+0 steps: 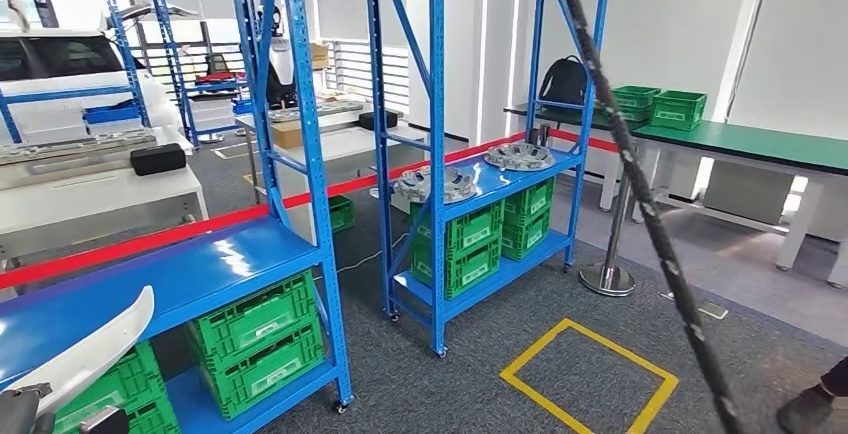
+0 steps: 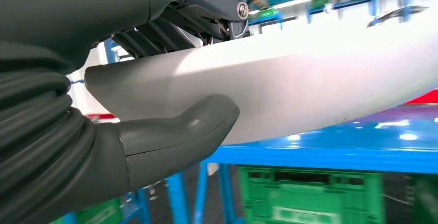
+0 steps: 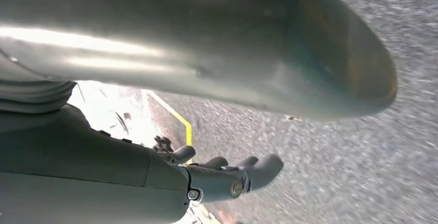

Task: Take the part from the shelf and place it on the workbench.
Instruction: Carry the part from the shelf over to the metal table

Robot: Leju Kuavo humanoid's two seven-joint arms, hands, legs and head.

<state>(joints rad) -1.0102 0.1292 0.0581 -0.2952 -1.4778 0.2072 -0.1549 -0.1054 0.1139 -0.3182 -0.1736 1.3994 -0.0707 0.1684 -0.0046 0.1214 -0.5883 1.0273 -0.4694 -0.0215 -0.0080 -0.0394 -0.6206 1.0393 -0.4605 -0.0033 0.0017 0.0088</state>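
Your left robot hand [image 2: 170,79] already clamps the long white part [image 2: 310,79] near one end, just above the blue shelf [image 1: 200,274]; it looks a stiff, glossy, light, slippery moulding, so grip nearer its middle, while your right robot hand [image 3: 227,175] hangs empty, fingers loosely apart.

An industrial workshop or parts-handling test hall.

Blue steel shelving racks [image 1: 436,154] stand in rows on grey carpet, loaded with green plastic crates [image 1: 470,244] and cast metal parts [image 1: 519,157]. A green-topped worktop [image 1: 760,144] runs along the window wall, yellow floor tape [image 1: 590,374] marks a square standing spot, a red barrier belt [image 1: 150,242] hangs from a chrome stanchion [image 1: 612,254], and what looks like a white car [image 1: 70,74] sits at the back left.
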